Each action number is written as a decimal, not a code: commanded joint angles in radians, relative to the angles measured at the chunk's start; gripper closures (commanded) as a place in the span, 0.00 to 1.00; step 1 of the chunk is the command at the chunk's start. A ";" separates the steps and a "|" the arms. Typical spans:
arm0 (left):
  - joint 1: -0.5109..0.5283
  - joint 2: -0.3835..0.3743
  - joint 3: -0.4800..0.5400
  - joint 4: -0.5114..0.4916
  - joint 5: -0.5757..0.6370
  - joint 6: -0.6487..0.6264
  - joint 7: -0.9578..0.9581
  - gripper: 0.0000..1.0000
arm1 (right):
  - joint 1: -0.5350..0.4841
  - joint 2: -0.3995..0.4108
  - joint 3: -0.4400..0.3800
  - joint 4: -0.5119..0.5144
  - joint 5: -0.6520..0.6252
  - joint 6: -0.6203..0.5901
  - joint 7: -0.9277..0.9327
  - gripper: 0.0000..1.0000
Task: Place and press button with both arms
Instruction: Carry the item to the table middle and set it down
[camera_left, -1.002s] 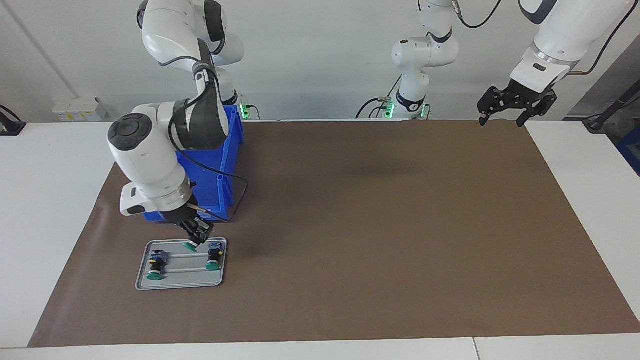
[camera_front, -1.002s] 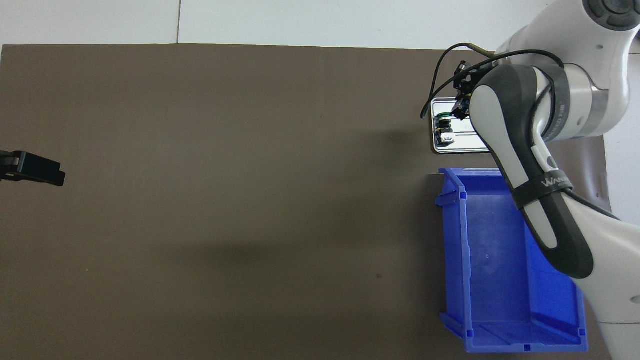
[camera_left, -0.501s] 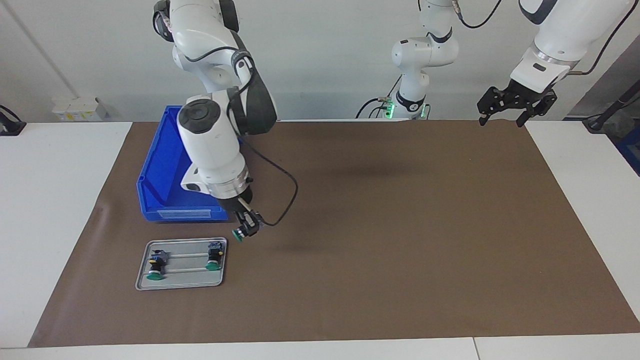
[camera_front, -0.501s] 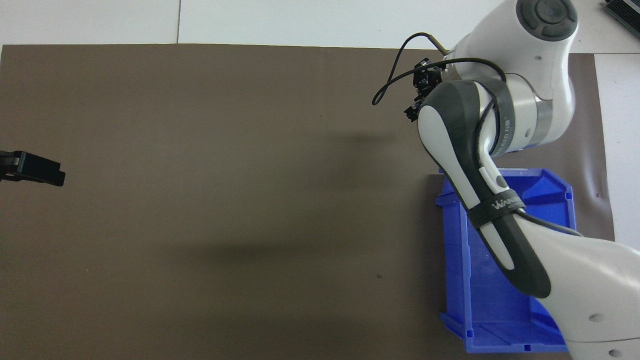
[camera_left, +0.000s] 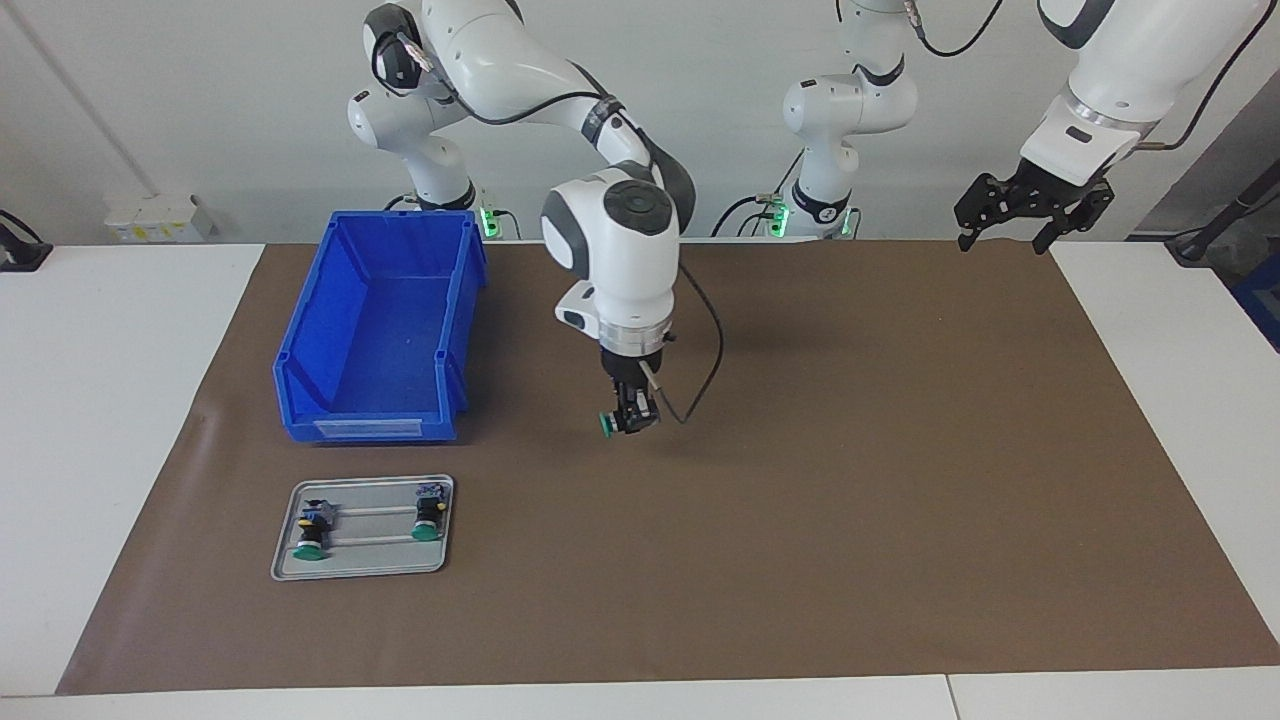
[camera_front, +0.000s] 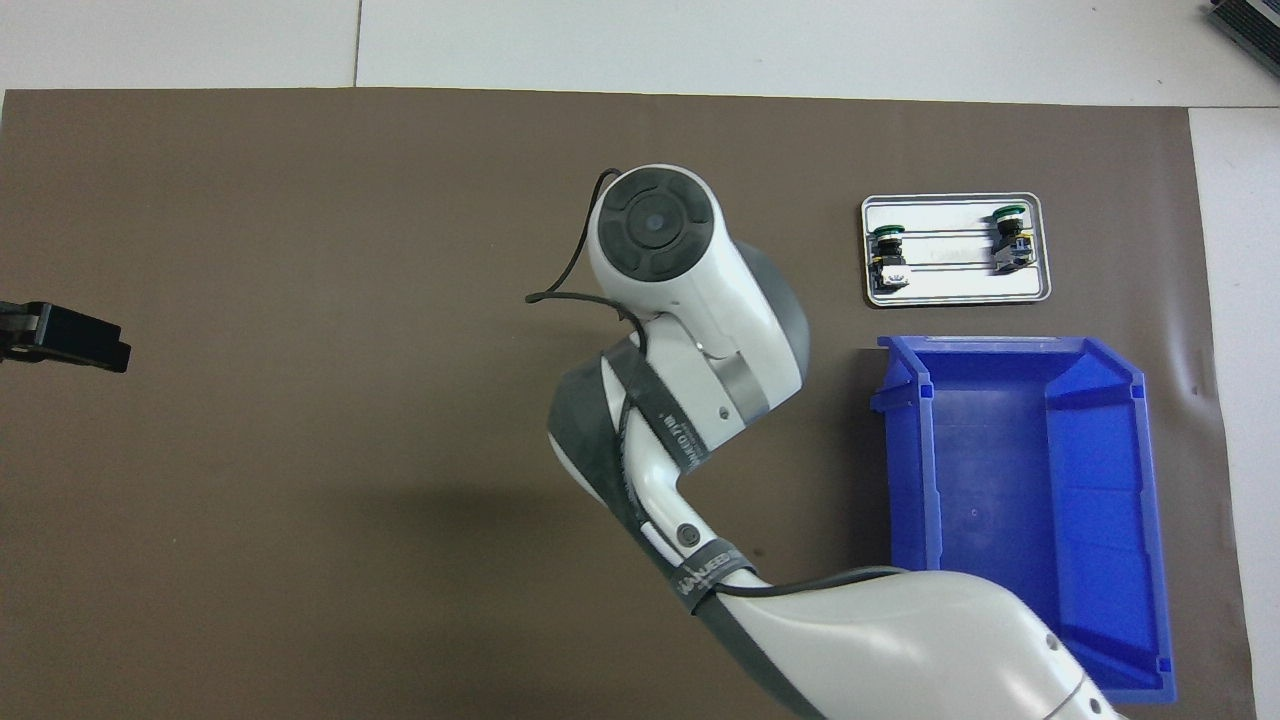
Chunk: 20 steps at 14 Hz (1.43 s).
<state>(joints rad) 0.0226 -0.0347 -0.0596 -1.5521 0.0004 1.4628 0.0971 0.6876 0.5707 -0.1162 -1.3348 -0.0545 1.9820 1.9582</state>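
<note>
right hand (camera_left: 627, 420) hidden overhead, left hand (camera_front: 70, 338) cut off

A mat (camera_left: 850, 520) covers the middle of the counter (camera_left: 100, 420). The bin (camera_left: 380, 330) sits on the mat toward the right arm's end, near the robots. The tray (camera_left: 362, 565) lies just beside the bin, farther from the robots, with two buttons (camera_left: 312, 535) (camera_left: 428, 518) on it, one at each end. The right end effector (camera_left: 625, 422) hangs over the mat's middle, beside the bin, apparently holding a third button (camera_left: 607, 425). The left end effector (camera_left: 1005, 235) waits over the middle of the mat's side at the left arm's end.
</note>
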 joint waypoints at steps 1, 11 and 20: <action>0.016 -0.028 -0.008 -0.031 -0.011 0.001 -0.008 0.00 | 0.056 0.044 -0.005 -0.018 -0.033 0.061 0.120 1.00; 0.016 -0.028 -0.008 -0.031 -0.011 0.002 -0.008 0.00 | 0.139 0.031 -0.005 -0.195 -0.038 0.172 0.289 1.00; 0.016 -0.031 -0.008 -0.032 -0.011 -0.004 -0.010 0.00 | 0.110 -0.050 -0.008 -0.187 -0.081 0.169 0.171 0.00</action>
<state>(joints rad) 0.0226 -0.0348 -0.0596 -1.5521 0.0004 1.4624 0.0971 0.8237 0.5986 -0.1272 -1.4911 -0.1144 2.1461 2.1785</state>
